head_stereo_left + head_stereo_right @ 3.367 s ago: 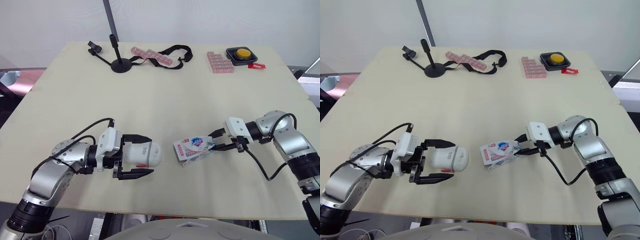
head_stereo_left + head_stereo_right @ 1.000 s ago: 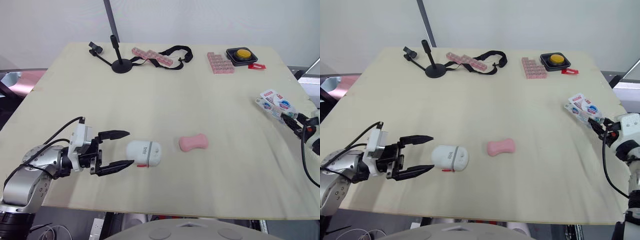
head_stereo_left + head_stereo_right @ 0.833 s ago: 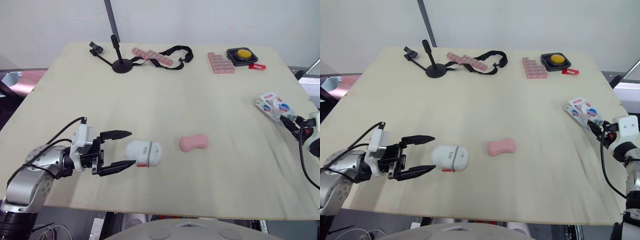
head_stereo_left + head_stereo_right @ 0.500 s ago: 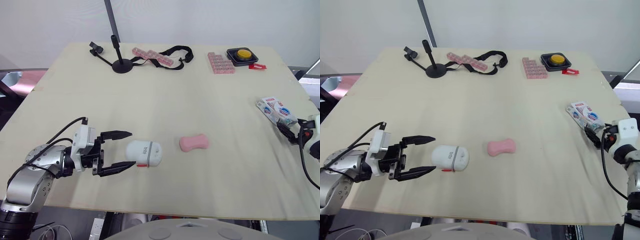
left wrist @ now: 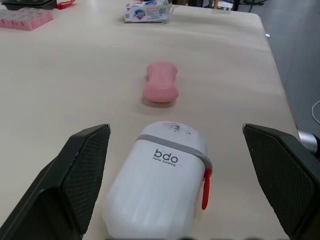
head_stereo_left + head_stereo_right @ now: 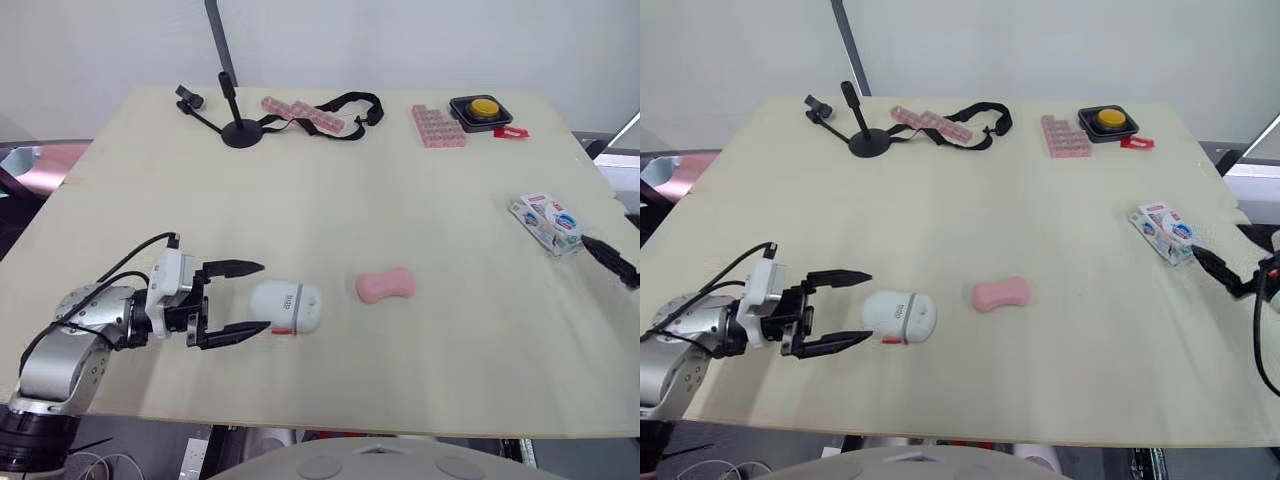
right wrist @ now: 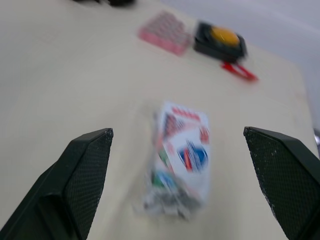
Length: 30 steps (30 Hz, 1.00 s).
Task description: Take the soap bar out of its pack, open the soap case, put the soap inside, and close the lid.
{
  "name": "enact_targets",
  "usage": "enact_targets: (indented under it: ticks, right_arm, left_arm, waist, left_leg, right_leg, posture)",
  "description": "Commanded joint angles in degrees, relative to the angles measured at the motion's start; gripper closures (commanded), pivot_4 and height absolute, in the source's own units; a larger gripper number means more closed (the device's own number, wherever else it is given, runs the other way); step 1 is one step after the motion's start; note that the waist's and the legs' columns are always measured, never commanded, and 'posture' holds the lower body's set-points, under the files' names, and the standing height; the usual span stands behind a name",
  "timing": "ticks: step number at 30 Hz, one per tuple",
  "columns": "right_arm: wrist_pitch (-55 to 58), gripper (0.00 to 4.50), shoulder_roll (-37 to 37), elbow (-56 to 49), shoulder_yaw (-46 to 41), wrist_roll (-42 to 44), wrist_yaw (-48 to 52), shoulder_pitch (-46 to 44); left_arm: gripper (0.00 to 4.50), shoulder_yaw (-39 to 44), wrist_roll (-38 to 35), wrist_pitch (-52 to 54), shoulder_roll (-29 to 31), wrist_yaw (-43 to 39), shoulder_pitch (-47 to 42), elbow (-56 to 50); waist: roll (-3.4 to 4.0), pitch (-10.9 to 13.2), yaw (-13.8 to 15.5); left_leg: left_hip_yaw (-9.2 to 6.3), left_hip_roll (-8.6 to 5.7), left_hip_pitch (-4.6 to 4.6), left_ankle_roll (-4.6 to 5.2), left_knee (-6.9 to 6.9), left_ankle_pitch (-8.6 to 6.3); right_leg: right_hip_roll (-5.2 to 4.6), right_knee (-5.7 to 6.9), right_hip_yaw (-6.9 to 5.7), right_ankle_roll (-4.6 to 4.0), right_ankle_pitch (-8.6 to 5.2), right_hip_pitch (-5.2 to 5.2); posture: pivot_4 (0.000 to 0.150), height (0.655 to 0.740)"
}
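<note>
Mid-table, pink peanut-shaped soap bar (image 6: 385, 286) lies bare near closed white case (image 6: 286, 306); both jaws gape empty.

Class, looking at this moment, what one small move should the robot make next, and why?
Probably bring the open left hand forward and down around the white soap case. Its open fingers are still above and short of the case, whose lid is closed, and the pink soap bar lies unwrapped beside it.
</note>
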Motion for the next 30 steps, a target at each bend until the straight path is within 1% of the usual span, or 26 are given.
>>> enact_targets:
  ticks: [1, 4, 8, 12, 14, 18, 21, 25, 30]
  right_arm:
    - [1.0, 0.04, -0.73, -8.71, 5.06, 3.1, 9.29, 0.76]
    - [2.46, 0.04, -0.11, -15.42, 9.91, 4.47, 14.9, 2.4]
    - [2.18, 0.04, 1.55, -26.42, 17.12, 5.92, 20.22, 5.21]
    - [2.81, 0.04, 3.93, -31.94, 19.55, 8.78, 22.49, 9.43]
    - [1.95, 0.04, 5.07, -33.04, 20.08, 9.4, 23.57, 11.32]
    - [-1.62, 0.04, 6.68, -31.88, 20.87, 8.96, 27.03, 14.17]
    - [-3.86, 0.04, 7.4, -30.28, 21.0, 8.57, 28.49, 15.38]
    - [-3.42, 0.04, 7.99, -30.43, 21.58, 9.28, 27.15, 14.98]
    - [-3.52, 0.04, 9.54, -30.12, 22.58, 7.96, 24.63, 12.76]
  left_arm:
    - [0.0, -0.18, 0.62, -0.87, 1.27, -1.43, -1.27, 1.37]
    - [0.0, -0.45, 1.36, -1.1, 1.66, -1.9, -2.49, 2.65]
    - [0.0, -1.18, 4.2, -0.99, 3.15, -0.97, -3.53, 3.87]
    - [0.0, -2.21, 6.89, -1.71, 3.81, 0.09, -4.86, 4.73]
    - [0.0, -2.67, 7.65, -1.84, 3.87, 0.21, -5.4, 5.02]
    - [0.0, -4.49, 9.8, -0.32, 5.18, 0.14, -6.53, 5.64]
    - [0.0, -5.57, 11.09, -3.89, 6.28, -2.68, -7.79, 7.94]
    - [0.0, -7.4, 13.06, -8.86, 6.83, -5.82, -10.06, 11.66]
    - [0.0, -10.46, 14.88, -9.26, 5.99, -7.41, -15.69, 16.51]
  waist:
    - [0.0, 0.0, 0.14]
    - [0.0, 0.0, 0.53]
    - [-0.01, 0.0, 0.5]
    - [0.0, 0.0, 0.53]
    - [-0.01, 0.0, 0.46]
    - [-0.01, 0.0, 0.17]
    - [-0.01, 0.0, -0.08]
    - [-0.01, -0.01, -0.19]
    - [-0.01, -0.01, -0.09]
  left_leg:
    - [0.0, 0.0, 0.0, 0.01, 0.0, 0.0]
    - [-0.02, 0.0, 0.06, 0.04, 0.02, 0.0]
    - [-0.03, -0.04, 0.03, 0.11, 0.09, -0.03]
    - [-0.04, -0.02, 0.0, 0.12, 0.09, -0.04]
    - [-0.04, -0.02, -0.04, 0.15, 0.1, -0.05]
    - [-0.04, -0.02, -0.04, 0.19, 0.1, -0.06]
    - [-0.04, -0.02, -0.03, 0.21, 0.09, -0.05]
    - [-0.04, -0.03, -0.03, 0.25, 0.09, -0.04]
    - [-0.05, -0.03, -0.03, 0.3, 0.13, -0.01]
  right_leg:
    - [0.0, 0.0, -0.01, 0.0, 0.0, 0.0]
    - [-0.02, -0.01, -0.06, 0.0, 0.0, -0.05]
    - [-0.08, -0.01, -0.09, 0.0, 0.0, -0.19]
    - [-0.1, 0.02, -0.1, -0.01, -0.01, -0.25]
    - [-0.12, 0.02, -0.1, -0.02, -0.01, -0.29]
    - [-0.13, 0.06, -0.09, -0.04, -0.02, -0.32]
    - [-0.12, 0.08, -0.1, -0.06, -0.03, -0.33]
    - [-0.13, 0.1, -0.11, -0.08, -0.04, -0.34]
    - [-0.16, 0.19, -0.13, -0.1, -0.06, -0.37]
  posture:
    - [0.15, 0.74]
    - [0.15, 0.74]
    - [0.15, 0.74]
    - [0.15, 0.74]
    - [0.15, 0.74]
    - [0.15, 0.74]
    - [0.15, 0.74]
    - [0.15, 0.74]
    - [0.15, 0.74]
